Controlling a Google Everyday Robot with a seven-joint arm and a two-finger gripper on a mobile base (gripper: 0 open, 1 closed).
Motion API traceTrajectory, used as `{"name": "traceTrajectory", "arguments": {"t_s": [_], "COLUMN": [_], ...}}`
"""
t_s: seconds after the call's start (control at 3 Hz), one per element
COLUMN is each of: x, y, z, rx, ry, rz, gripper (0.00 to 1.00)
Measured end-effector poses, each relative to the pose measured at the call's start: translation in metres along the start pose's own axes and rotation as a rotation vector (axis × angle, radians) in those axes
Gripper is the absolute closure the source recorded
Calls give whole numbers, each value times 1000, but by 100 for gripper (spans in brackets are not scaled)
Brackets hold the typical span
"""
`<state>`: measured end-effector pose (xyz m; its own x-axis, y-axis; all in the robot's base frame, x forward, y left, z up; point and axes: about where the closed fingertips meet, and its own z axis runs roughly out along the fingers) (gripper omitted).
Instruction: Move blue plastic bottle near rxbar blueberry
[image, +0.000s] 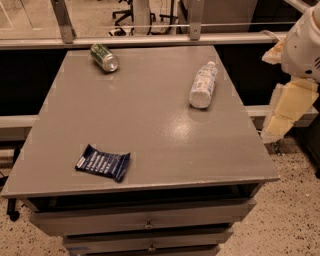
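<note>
The blue plastic bottle (202, 85) lies on its side at the far right of the grey table (150, 115), white cap pointing away. The rxbar blueberry (103, 162), a flat dark navy wrapper, lies near the table's front left edge, far from the bottle. My gripper (276, 131) hangs beside the table's right edge, off the tabletop, to the right of and nearer than the bottle. It holds nothing that I can see.
A green can (104, 57) lies on its side at the far left corner. Drawers (145, 222) sit under the tabletop. A rail (150, 41) runs behind the table, with chairs beyond it. Speckled floor lies to the right.
</note>
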<state>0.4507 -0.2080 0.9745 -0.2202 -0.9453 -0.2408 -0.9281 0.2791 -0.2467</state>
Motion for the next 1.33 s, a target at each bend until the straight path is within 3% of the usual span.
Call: {"name": "traceTrajectory", "arguments": {"t_s": [0.33, 0.67, 1.0, 1.33], "x": [-40, -78, -102, -108], "y": [-27, -69, -113, -146], "z": [25, 56, 88, 117], "rx": [-13, -26, -41, -50], "ry": [-65, -119, -170, -206], "rz": [0, 91, 286, 502], "gripper": [0, 0, 0, 0]}}
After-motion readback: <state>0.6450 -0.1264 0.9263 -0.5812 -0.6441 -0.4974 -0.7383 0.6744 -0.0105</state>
